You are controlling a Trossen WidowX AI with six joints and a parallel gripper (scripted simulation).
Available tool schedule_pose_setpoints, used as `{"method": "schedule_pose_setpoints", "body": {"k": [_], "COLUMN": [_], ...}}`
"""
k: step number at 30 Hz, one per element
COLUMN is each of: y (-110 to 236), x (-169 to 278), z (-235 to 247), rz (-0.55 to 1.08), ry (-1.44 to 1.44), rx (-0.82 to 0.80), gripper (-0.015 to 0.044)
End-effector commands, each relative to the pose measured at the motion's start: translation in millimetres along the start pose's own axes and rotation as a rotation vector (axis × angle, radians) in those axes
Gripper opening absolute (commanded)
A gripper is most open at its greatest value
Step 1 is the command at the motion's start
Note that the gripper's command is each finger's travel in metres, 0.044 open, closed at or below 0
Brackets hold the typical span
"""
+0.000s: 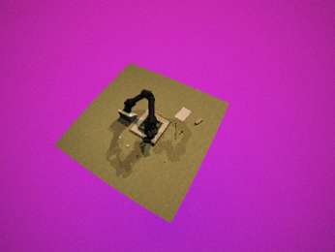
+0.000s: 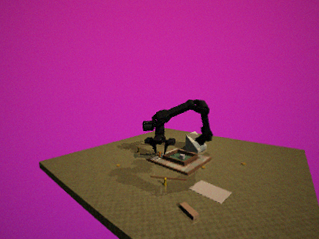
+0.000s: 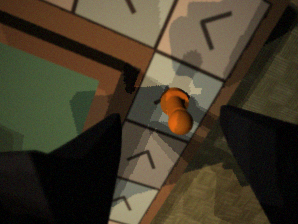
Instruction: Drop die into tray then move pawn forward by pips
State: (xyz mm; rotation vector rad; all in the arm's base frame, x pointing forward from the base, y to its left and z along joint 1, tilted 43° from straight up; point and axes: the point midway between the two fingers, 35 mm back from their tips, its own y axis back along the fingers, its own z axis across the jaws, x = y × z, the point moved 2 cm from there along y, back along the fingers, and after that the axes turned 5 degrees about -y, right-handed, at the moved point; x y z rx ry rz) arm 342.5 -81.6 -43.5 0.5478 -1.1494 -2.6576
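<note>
An orange pawn stands on a pale square of the board's ring, just outside the brown wall of the green tray. My gripper is open, with a dark finger on each side of the pawn and clear gaps between them. It hangs low over the board's near corner. A small pale shape in the tray may be the die; it is too small to read.
A white sheet, a brown block and a thin stick lie on the table beside the board. The arm's base stands right behind the board.
</note>
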Motion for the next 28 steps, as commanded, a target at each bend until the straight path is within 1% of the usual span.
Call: {"method": "schedule_pose_setpoints", "body": {"k": [1, 4, 6, 9, 16, 19, 23, 24, 28], "y": [39, 42, 42, 52, 99, 110, 113, 112, 112], "x": [1, 1, 1, 5, 56, 80, 110, 85, 85], "z": [-3, -2, -2, 4, 78, 113, 157, 122, 122], "rz": [-0.013, -0.014, -0.014, -0.013, -0.010, -0.009, -0.008, -0.016, -0.016], "ry": [0.001, 0.000, 0.000, -0.019, -0.218, -0.305, -0.414, -0.323, -0.323], "rx": [0.017, 0.017, 0.017, 0.018, 0.017, 0.014, 0.006, 0.014, 0.014], "gripper": [0.0367, 0.0440, 0.0440, 0.0440, 0.0440, 0.0440, 0.0440, 0.0440, 0.0440]}}
